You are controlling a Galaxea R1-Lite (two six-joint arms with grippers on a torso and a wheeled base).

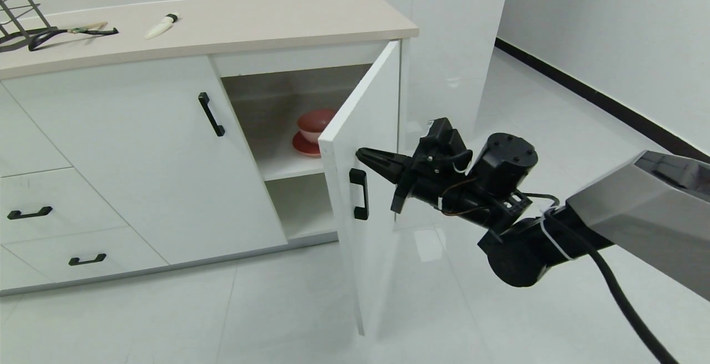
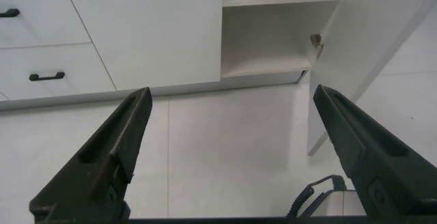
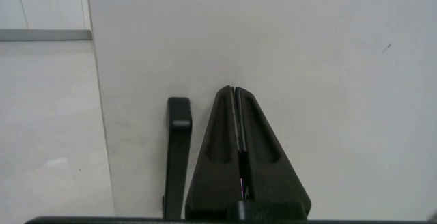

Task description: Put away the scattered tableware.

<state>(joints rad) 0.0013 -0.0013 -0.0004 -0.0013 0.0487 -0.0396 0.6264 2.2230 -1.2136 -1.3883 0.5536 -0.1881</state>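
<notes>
My right gripper (image 1: 369, 158) is nearest, its fingers pressed together with nothing between them, the tip against the outer face of the open cabinet door (image 1: 363, 97), just beside the black door handle (image 1: 360, 193). The right wrist view confirms it: shut tip (image 3: 235, 91) at the panel, handle (image 3: 177, 149) alongside.

The tableware I can see is put away: a red bowl (image 1: 315, 122) sits on a red saucer (image 1: 304, 146) on the upper shelf (image 1: 288, 165), behind the door's free edge.

Risks as I judge them: a bare push with a narrow tip could skid across the smooth panel and snag the handle, or slide off the door's edge. Pushed too hard, the door may slam and jar the bowl. I cannot tell how close the saucer sits to the shelf lip.

Room is good: open floor lies right of and near the door. My left gripper (image 2: 232, 95) hangs spread wide and empty over the floor, well apart from the door. Far left on the countertop (image 1: 266, 14) lie a small white utensil (image 1: 160, 26) and a wire rack (image 1: 19, 3).
</notes>
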